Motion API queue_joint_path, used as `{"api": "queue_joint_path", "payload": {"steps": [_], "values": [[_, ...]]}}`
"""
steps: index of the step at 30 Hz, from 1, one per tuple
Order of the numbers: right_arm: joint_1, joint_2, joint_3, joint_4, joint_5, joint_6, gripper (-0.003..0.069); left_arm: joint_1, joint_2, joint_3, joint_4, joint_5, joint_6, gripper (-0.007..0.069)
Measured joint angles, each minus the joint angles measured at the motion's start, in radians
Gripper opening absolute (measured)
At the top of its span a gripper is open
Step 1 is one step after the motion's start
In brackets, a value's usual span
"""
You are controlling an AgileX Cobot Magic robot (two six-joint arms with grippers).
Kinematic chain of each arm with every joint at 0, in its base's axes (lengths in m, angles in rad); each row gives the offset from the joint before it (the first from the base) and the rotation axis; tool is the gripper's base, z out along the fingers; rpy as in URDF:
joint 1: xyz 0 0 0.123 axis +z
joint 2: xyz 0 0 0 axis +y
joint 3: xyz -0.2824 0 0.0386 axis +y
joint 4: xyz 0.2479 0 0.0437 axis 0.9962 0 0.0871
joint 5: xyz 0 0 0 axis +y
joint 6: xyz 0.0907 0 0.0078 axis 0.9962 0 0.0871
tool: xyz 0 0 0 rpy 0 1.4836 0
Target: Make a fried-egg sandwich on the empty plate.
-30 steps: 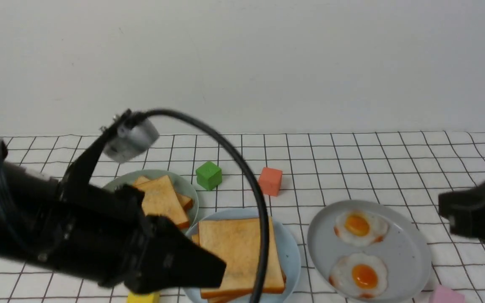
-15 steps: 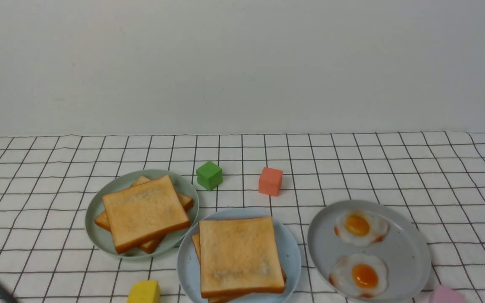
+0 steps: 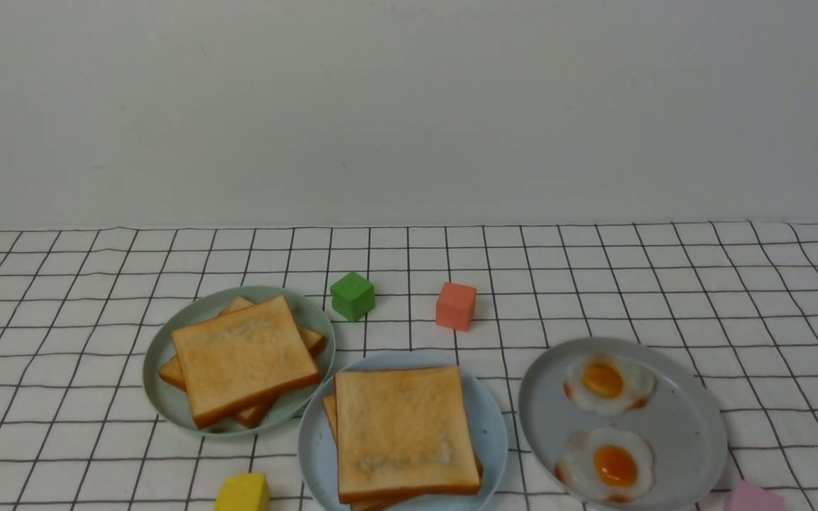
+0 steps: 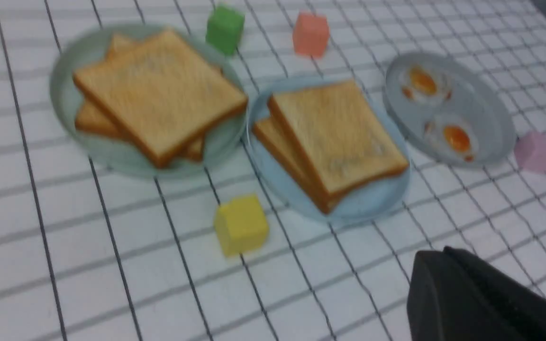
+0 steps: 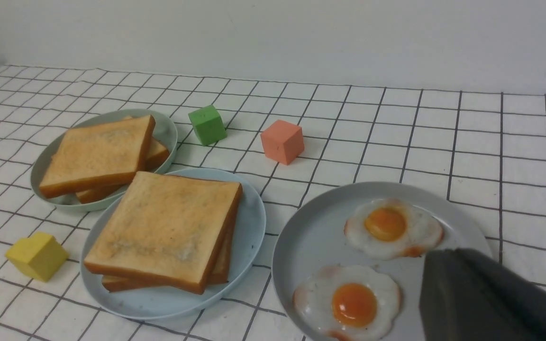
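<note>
Toast stack fills sky-blue plate (no readable writing); both arms' fingers pressed together.

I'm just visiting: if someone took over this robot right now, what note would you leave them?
Left gripper: shut, empty. Right gripper: shut, empty.
Blue plate holds two stacked toast slices; no egg shows between them.
Grey plate: two fried eggs. Green plate: two spare slices.
Left: check the stack for an egg; if none, add one under the top slice.

Tabletop, under white grid cloth, bears pale green plate, sky-blue plate, grey plate, and green, orange, yellow, pink cubes.
</note>
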Motion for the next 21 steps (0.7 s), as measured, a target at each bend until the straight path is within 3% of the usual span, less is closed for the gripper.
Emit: {"api": "queue_joint_path", "payload": {"steps": [3,9,16,21], "values": [[0.000,0.000,0.000,-0.002,0.000,0.000,-0.0001,0.000,0.000,0.000,0.002,-0.117,0.009,-0.0013],[0.000,0.000,0.000,-0.001,0.000,0.000,0.0002,0.000,0.000,0.000,0.026,-0.158,0.013,-0.0013],[0.000,0.000,0.000,-0.001,0.000,0.000,0.0007,0.003,-0.013,0.038,0.193,-0.230,0.007,-0.0013],[0.000,0.000,0.000,-0.002,0.000,0.000,0.0007,0.147,-0.175,0.209,0.289,-0.294,-0.132,-0.0013]]}}
